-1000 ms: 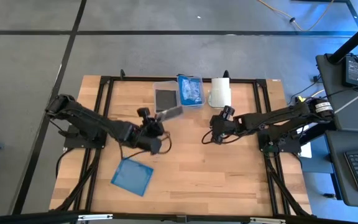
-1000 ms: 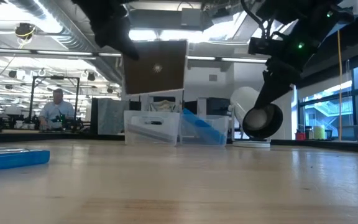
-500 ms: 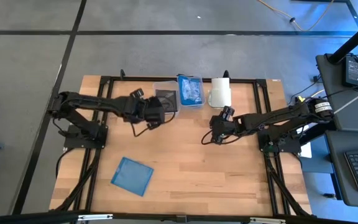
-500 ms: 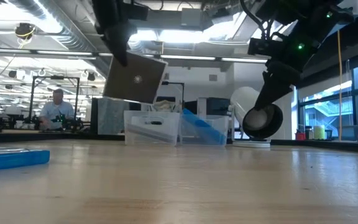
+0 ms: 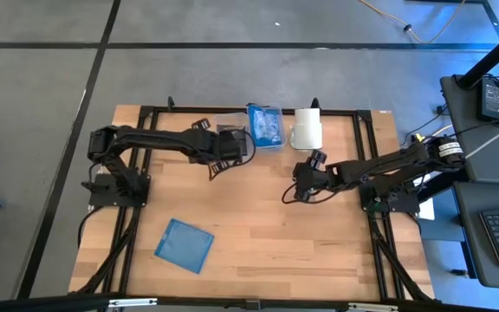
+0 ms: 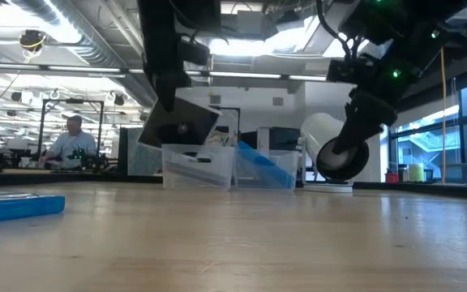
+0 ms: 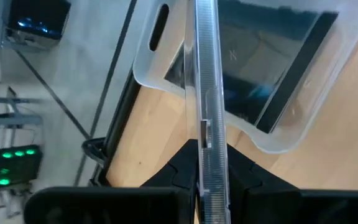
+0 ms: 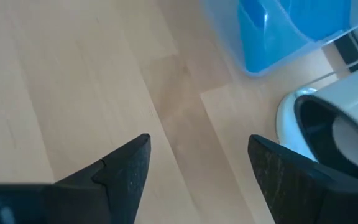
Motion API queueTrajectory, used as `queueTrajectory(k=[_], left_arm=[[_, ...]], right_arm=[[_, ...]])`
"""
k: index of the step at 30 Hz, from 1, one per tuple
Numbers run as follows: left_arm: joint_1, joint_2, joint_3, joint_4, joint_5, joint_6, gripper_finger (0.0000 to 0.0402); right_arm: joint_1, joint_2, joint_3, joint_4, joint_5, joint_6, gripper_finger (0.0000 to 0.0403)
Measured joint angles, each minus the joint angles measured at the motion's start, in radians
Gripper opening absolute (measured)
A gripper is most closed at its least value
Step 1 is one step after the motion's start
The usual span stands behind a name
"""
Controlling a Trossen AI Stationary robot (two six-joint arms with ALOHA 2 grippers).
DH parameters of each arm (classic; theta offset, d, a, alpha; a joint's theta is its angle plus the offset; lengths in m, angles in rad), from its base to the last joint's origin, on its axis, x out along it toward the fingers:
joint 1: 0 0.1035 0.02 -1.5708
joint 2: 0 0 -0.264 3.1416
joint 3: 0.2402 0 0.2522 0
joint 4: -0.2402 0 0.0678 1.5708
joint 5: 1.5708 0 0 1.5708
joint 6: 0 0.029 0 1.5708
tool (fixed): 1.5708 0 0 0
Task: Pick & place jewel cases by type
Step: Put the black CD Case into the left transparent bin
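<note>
Dark grey case (image 6: 177,124) hangs tilted over the left bin (image 5: 223,119), pinched edge-on in our left gripper (image 7: 209,163); we should level it before letting go. Our right gripper (image 8: 194,165) waits, fingers apart.

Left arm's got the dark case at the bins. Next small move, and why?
Probably lower it a little further and release. The left end effector is shut on the dark jewel case, held tilted above the clear bin that already holds dark cases, so it looks roughly placed for the drop. The right end effector waits open near the white roll.
</note>
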Motion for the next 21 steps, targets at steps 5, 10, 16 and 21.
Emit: queueTrajectory(k=[5, 10, 16, 21], left_arm=[[-0.007, 0.017, 0.000, -0.001, -0.038, 0.036, 0.0031], [-0.024, 0.010, 0.001, -0.021, -0.118, 0.054, 0.0031], [-0.096, 0.008, 0.010, -0.059, -0.412, 0.104, 0.0031], [-0.187, 0.009, 0.010, -0.020, -0.641, 0.150, 0.0031]], right_arm=[[0.000, 0.000, -0.078, 0.146, -0.016, 0.007, 0.0273], [0.000, 0.000, -0.155, 0.394, -0.118, 0.115, 0.0273], [0.000, 0.002, -0.215, 0.750, -0.168, 0.172, 0.0273], [0.000, 0.027, -0.222, 1.077, -0.159, 0.047, 0.0273]])
